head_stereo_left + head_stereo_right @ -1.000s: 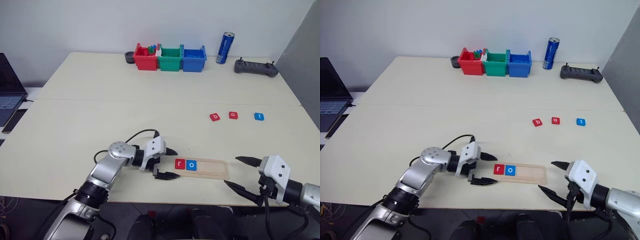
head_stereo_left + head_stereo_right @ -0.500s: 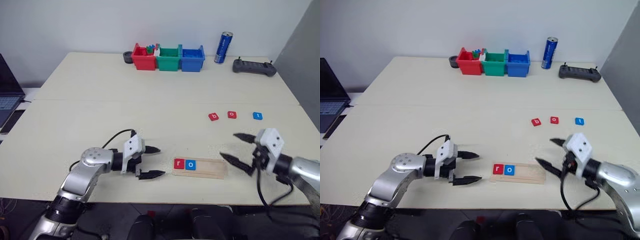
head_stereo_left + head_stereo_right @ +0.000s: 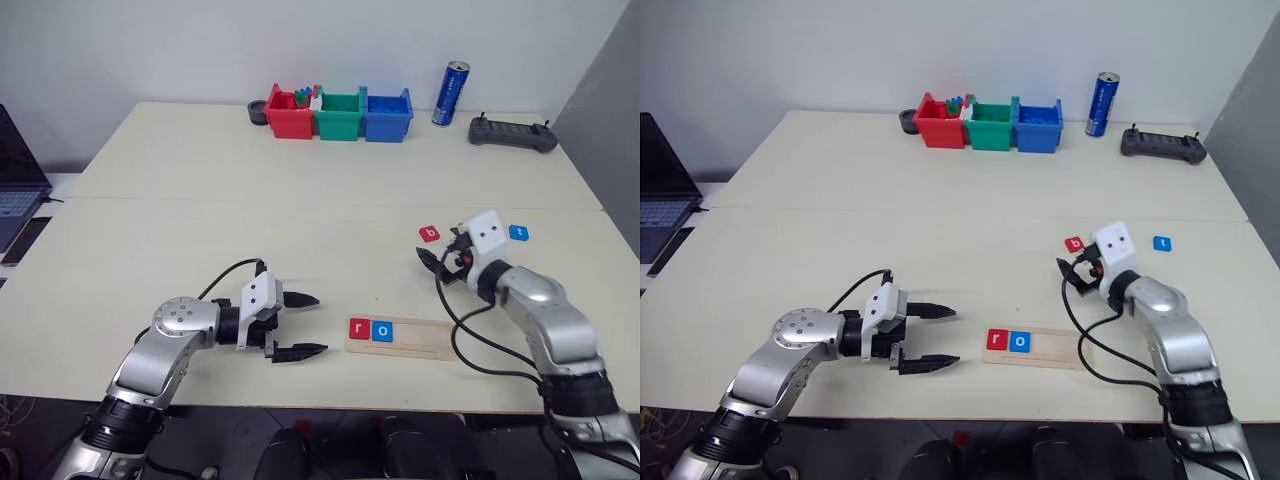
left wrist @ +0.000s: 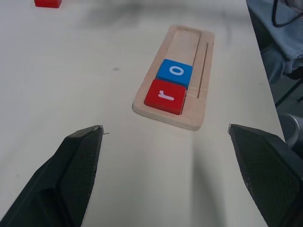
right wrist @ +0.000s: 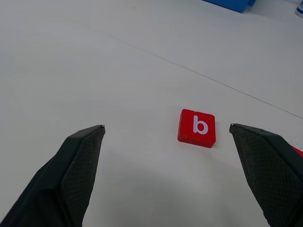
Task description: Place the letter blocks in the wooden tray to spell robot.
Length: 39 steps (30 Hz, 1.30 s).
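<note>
Right gripper (image 3: 443, 262) spread wide, empty, lined up on red square "b" tile (image 5: 197, 128) | left gripper (image 3: 298, 325) parted, empty, left of pale wooden tray (image 3: 425, 340) | tray holds "r" (image 3: 359, 328), "o" (image 3: 382, 331); "b" next

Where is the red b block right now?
The red b block lies on the table's right side, just left of the open right gripper, beyond the wooden tray.

3 bins (image 3: 340, 115), red, green and blue, a blue can (image 3: 450, 95), controller (image 3: 512, 135) and laptop (image 3: 18, 180) edge the table (image 3: 200, 230).
</note>
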Each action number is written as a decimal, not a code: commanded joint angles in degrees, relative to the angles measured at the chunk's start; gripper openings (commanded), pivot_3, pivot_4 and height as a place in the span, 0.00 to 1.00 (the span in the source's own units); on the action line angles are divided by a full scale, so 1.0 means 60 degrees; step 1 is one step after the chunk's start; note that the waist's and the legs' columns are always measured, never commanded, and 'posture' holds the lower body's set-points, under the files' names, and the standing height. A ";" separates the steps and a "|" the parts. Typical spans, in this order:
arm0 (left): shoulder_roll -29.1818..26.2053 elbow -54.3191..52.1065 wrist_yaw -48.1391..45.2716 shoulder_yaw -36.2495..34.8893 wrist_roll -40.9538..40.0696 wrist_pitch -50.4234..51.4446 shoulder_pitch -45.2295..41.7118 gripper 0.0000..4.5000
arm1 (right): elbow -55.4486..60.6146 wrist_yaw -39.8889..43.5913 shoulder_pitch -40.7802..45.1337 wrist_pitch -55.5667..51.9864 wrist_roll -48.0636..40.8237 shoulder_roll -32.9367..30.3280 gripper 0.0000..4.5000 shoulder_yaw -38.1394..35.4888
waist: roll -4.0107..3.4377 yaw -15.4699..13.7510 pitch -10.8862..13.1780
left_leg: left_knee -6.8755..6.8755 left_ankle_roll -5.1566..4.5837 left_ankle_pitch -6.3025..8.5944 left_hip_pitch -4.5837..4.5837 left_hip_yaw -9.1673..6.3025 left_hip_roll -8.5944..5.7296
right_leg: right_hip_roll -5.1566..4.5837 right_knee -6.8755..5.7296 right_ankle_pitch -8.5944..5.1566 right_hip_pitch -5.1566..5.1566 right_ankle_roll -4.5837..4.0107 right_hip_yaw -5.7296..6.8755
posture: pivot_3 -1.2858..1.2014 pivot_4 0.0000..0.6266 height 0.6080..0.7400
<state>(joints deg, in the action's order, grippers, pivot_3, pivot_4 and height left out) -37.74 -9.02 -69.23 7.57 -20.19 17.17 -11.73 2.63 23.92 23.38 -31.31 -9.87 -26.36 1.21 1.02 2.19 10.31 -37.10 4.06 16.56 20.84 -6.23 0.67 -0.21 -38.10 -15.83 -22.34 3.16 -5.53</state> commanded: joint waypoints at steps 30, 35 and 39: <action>-0.0370 -0.0301 -0.0427 -0.0284 -0.0564 -0.0504 0.0236 1.00 | -0.2591 -0.0434 0.1995 0.0387 0.0793 0.0583 0.32 -0.0542 | -0.0024 0.0195 0.0014 | 0.0012 -0.0001 0.0000 0.0007 -0.0008 -0.0001 | -0.0002 -0.0001 0.0002 -0.0009 -0.0005 0.0004 | 0.52 0.24 1.00; -0.0321 -0.0066 -0.0648 -0.0211 -0.0496 -0.0808 0.0186 1.00 | 0.2993 -0.0694 -0.1474 -0.1755 0.0660 -0.0173 0.32 -0.1446 | -0.0037 0.0105 0.0015 | 0.0017 -0.0001 0.0001 0.0054 -0.0019 -0.0003 | -0.0008 0.0002 -0.0004 -0.0051 -0.0006 0.0013 | 0.52 0.24 1.00; -0.0299 0.0150 -0.0910 -0.0113 -0.0483 -0.1079 0.0211 1.00 | 0.5419 -0.1314 -0.3436 -0.3041 0.0621 0.0191 0.32 -0.2346 | -0.0037 0.0123 0.0015 | 0.0010 -0.0001 0.0000 0.0051 -0.0011 -0.0004 | -0.0007 -0.0010 -0.0004 -0.0051 -0.0006 0.0005 | 0.52 0.24 1.00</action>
<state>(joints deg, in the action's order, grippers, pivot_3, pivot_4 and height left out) -39.56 -8.11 -73.77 7.06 -22.61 12.01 -10.37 28.34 17.82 3.97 -47.32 -5.81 -25.69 -10.20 0.80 2.92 10.40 -37.05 4.06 16.56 21.09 -6.24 0.65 -0.25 -38.20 -15.85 -22.63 3.12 -5.55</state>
